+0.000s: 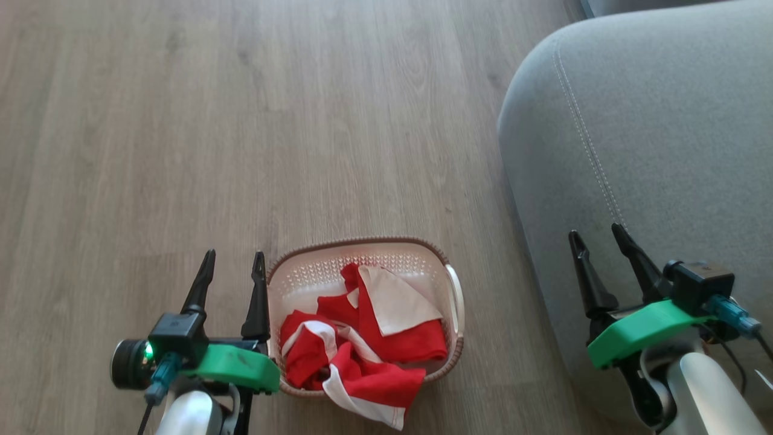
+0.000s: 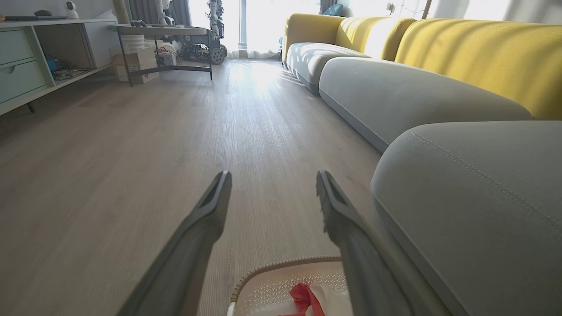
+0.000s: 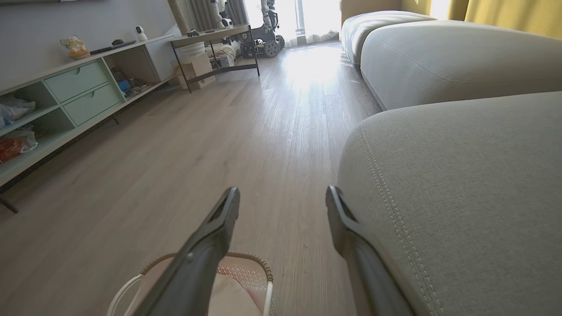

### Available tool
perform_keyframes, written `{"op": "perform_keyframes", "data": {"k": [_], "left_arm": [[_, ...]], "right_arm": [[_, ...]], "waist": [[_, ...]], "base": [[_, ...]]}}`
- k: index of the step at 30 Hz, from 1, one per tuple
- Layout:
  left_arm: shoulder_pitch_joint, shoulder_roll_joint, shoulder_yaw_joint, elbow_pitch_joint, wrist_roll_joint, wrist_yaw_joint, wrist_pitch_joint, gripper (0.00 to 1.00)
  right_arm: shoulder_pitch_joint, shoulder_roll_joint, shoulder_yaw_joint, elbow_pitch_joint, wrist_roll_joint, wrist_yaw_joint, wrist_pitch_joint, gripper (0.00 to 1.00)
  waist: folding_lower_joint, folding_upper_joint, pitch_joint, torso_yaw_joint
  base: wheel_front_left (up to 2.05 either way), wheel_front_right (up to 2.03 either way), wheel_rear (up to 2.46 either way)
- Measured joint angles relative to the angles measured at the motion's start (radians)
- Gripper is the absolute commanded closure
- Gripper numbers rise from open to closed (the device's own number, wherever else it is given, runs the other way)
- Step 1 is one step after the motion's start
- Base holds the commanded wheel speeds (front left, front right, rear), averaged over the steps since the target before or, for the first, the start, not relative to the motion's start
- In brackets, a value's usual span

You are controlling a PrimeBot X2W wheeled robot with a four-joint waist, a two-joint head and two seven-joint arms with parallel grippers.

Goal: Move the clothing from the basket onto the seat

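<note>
From the head view, the floor [image 1: 241, 121] is matt grey-brown wood-look planking with long grain. On it stands the basket [image 1: 314, 272], a rounded cream plastic rectangle with perforated walls and a brown woven-look rim. The clothing [image 1: 386, 344] lies crumpled inside it, soft red cloth with white panels and striped trim, and one fold spills over the near rim. A strip of floor separates the basket from the seat [image 1: 652, 121], a big light-grey woven cushion with a rounded corner and a double line of pale stitching. The left gripper [image 1: 235, 254] hangs just beside the basket's left rim, its tapered dark fingers parted and holding nothing. The right gripper [image 1: 595, 231] sits over the seat's edge, likewise spread and empty.

In the left wrist view, the floor runs away to a bright window. Grey cushions line the right side under smooth yellow backrests [image 2: 483, 57]. On the left are a pale shelf unit [image 2: 26, 66] with mint drawers, a dark-framed table [image 2: 162, 33] and a cardboard box [image 2: 136, 63]. Something wheeled stands by the window, possibly a machine, though glare washes it out. The basket's far rim and a scrap of red show between the open fingers.

The right wrist view shows the same room. The seat's coarse weave and its stitching fill the right, and the basket lies under the left finger, its contents blurred.
</note>
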Motion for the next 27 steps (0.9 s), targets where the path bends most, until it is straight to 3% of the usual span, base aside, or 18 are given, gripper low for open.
{"op": "perform_keyframes", "data": {"k": [12,17,27], "left_arm": [[-0.095,-0.01,-0.018,0.012,-0.014,0.019,-0.006,0.0],[-0.192,-0.018,-0.054,0.111,-0.018,0.012,0.054,0.0],[-0.339,-0.022,-0.104,0.26,-0.064,-0.016,0.119,0.0]], "right_arm": [[-0.057,-0.041,0.008,-0.023,0.045,0.0,-0.018,0.0],[-0.114,-0.079,0.007,-0.03,0.075,0.0,-0.034,0.0],[-0.162,-0.086,0.026,-0.025,0.101,0.0,-0.051,0.0]], "waist": [[0.0,0.0,0.113,-0.028],[0.0001,0.0,0.204,-0.028],[0.0001,0.0,0.305,-0.031]], "base": [[0.0,0.0,0.0],[0.0,0.0,0.0],[0.0,0.0,0.0]]}}
